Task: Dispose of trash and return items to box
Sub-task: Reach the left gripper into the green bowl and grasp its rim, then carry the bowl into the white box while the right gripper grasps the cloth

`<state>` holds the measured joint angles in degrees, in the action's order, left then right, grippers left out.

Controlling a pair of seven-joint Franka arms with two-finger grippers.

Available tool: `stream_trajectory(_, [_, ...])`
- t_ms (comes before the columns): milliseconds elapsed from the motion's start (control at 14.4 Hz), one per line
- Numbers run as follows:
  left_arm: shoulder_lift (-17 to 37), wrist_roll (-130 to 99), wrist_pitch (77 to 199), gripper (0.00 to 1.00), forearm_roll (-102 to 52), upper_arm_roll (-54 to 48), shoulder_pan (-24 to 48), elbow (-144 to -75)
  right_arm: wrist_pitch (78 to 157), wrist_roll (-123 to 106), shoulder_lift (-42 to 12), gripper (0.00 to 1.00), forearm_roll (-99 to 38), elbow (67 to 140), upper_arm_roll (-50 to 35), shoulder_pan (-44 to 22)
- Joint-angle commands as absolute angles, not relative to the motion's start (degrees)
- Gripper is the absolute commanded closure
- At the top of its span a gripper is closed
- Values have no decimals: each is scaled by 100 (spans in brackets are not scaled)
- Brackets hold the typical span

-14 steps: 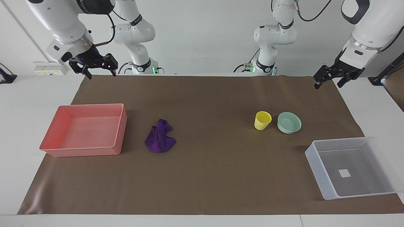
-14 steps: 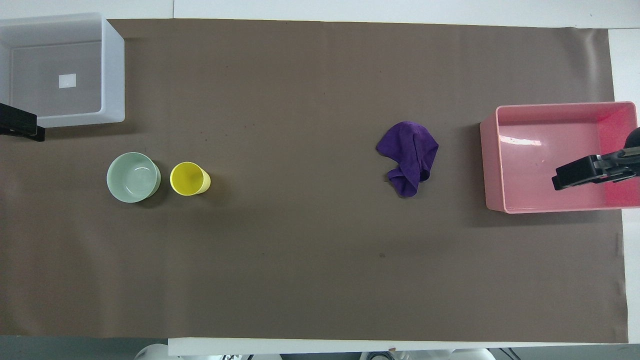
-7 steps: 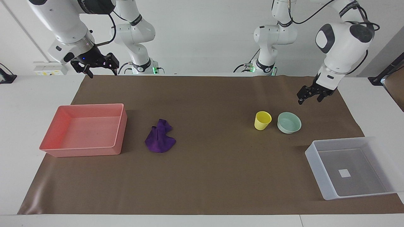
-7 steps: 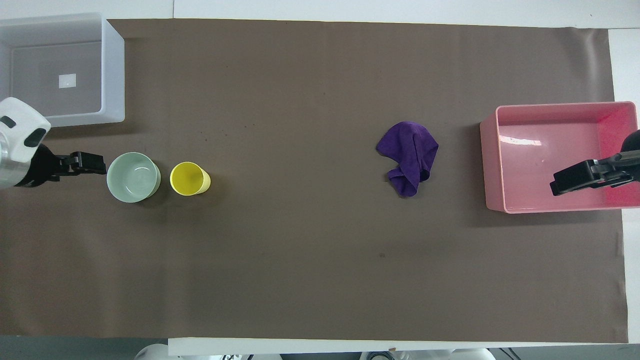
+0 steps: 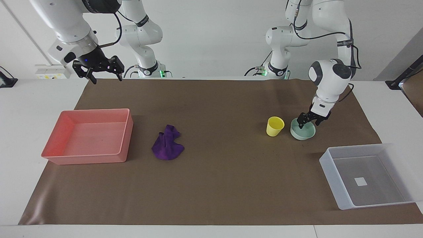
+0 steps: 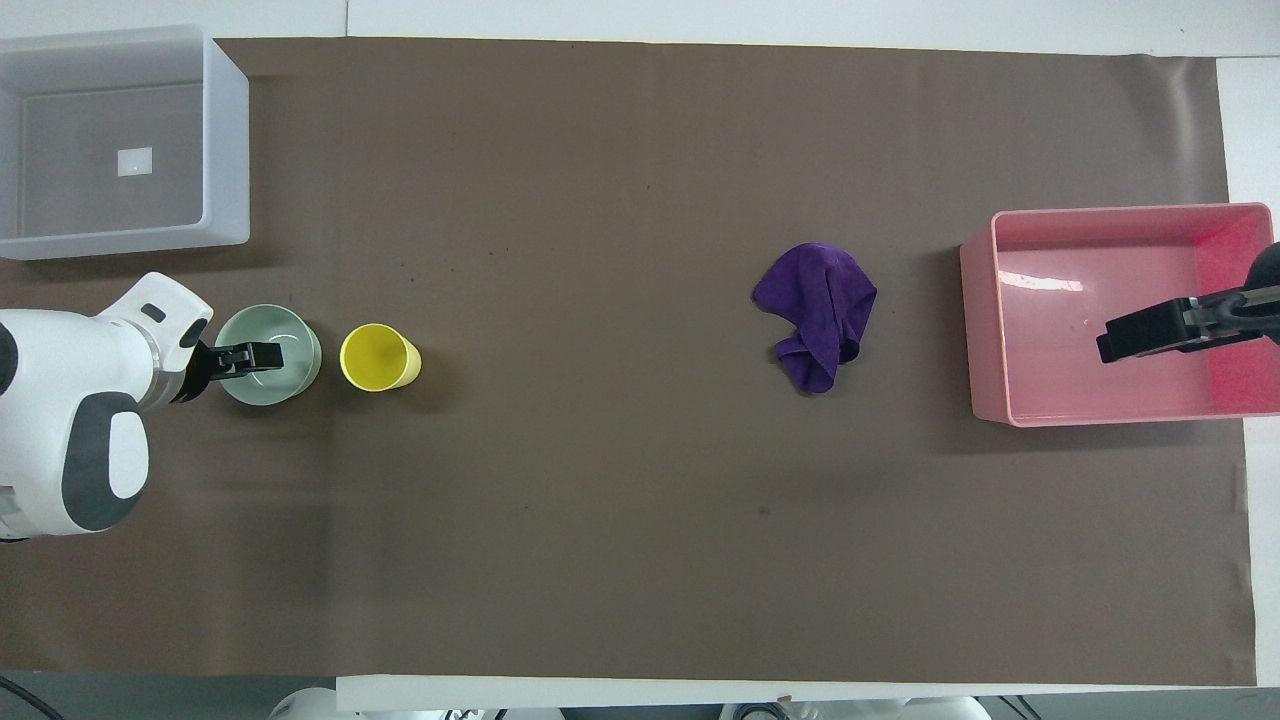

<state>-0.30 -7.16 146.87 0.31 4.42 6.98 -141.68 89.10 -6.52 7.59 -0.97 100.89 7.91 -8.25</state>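
Note:
The mint-green bowl [image 5: 304,133] [image 6: 282,386] stands on the brown mat beside the yellow cup [image 5: 275,126] [image 6: 378,357], toward the left arm's end. My left gripper [image 5: 309,123] [image 6: 268,354] is open and low at the bowl's rim on the side toward the left arm's end; I cannot tell whether it touches. The purple cloth [image 5: 167,147] [image 6: 818,315] lies beside the pink tray. The clear box [image 5: 330,172] [image 6: 228,140] is empty, farther from the robots than the bowl. My right gripper [image 5: 100,72] [image 6: 1140,335] is open, raised over the pink tray, waiting.
The pink tray [image 5: 127,132] [image 6: 985,320] is empty at the right arm's end of the table. The brown mat [image 5: 224,185] covers most of the white table.
My left arm has swung in from the table's end and come down onto the mint bowl's rim. The right gripper has barely shifted. The cup, bowl and cloth have not moved.

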Motion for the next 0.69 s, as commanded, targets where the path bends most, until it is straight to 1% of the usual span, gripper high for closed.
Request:
stream_trajectory(0, [26, -729, 14862, 100, -18, 440, 651, -14168, 9892, -625, 599, 0, -237, 10634, 756, -1237])
stream_trajectory(139, [26, -738, 14775, 100, -18, 439, 659, -14107, 10229, -624, 108, 1, -237, 10670, 756, -1406])
stream_trajectory(208, [-43, -730, 14618, 100, -18, 448, 677, -14089, 10544, -633, -121, 1, -237, 10713, 756, -1502])
stream_trajectory(277, [-201, -738, 14268, 100, -18, 448, 668, -13967, 10869, -624, -323, 1, -237, 10801, 756, -1642])
stream_trajectory(347, [-420, -764, 13551, 100, -18, 448, 694, -13653, 11142, -598, -569, 1, -237, 10810, 756, -1757])
stream_trajectory(416, [-526, -799, 12744, 100, -18, 440, 703, -13136, 11379, -519, -763, 1, -237, 10845, 756, -1862])
stream_trajectory(485, [-466, -817, 11778, 100, -26, 431, 694, -12348, 11695, -432, -956, 1, -237, 10959, 756, -1881])
stream_trajectory(554, [-301, -817, 11099, 100, -52, 439, 633, -11600, 12125, -300, -1115, 1, -237, 11090, 756, -1959])
stream_trajectory(624, [49, -800, 10535, 100, -53, 483, 615, -10766, 12433, -186, -1299, 1, -237, 11161, 756, -2082])
